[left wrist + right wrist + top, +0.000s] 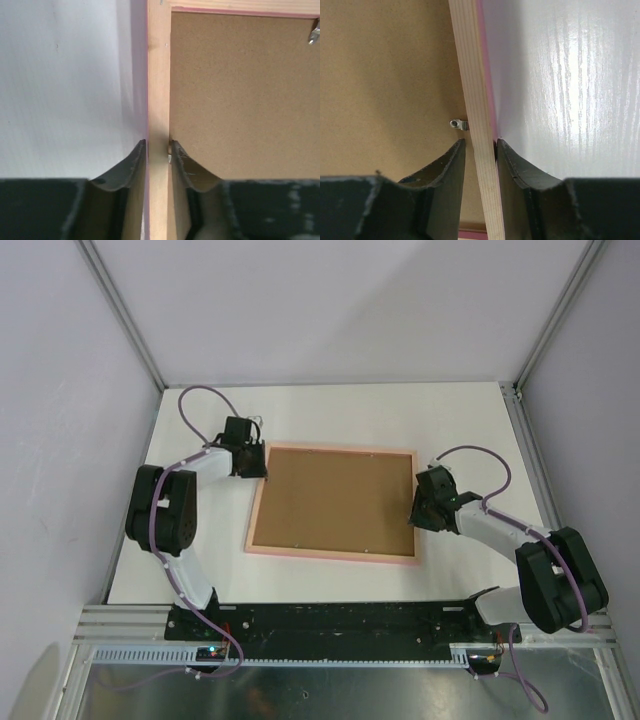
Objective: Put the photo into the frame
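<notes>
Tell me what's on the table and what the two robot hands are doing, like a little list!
frame: pink-edged, lying flat on the white table, back side up
backing board: brown, fills the frame
metal clip: small, on the board beside the right rail
photo: not in view
left gripper: fingers pinch the frame's left rail
right gripper: one finger on each side of the right rail; can't tell if it squeezes

A brown backing board (335, 502) lies flat mid-desk (330, 415); a small metal clip (459, 124) sits at its right edge.
</notes>
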